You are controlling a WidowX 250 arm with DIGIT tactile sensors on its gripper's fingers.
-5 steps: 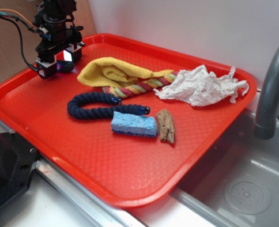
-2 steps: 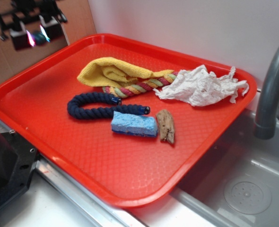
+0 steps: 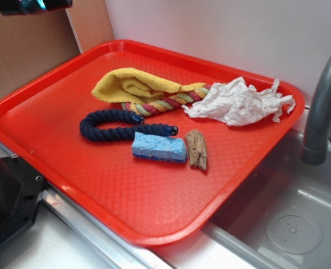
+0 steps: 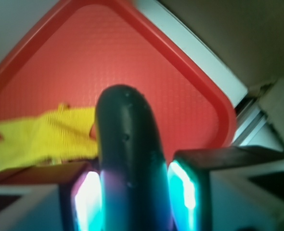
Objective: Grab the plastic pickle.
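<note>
holding the plastic pickle (image 4: 127, 159) up over the red tray (image 3: 154, 224), pincer (image 4: 132, 202) clenched on it.

on my wrist view i see the dark teal pickle standing between the two lit pads (image 4: 183, 192), which press it on both sides, and its rounded end points toward the tray corner. behind it lies the yellow cloth (image 4: 41, 137), blurred. on the exterior view only a small dark part of the pincer (image 3: 33, 5) shows at the top left edge, above the tray and apart from it. on the tray lie the yellow cloth (image 3: 132, 84), a colored rope (image 3: 165, 102) just beside it, crumpled white paper (image 3: 238, 102), a navy rope (image 3: 112, 126), a blue sponge (image 3: 159, 147) touching the navy rope, and a brown wood piece (image 3: 197, 148) just beside the sponge. a grey faucet (image 3: 322, 101) stands at right over the sink (image 3: 289, 224).
</note>
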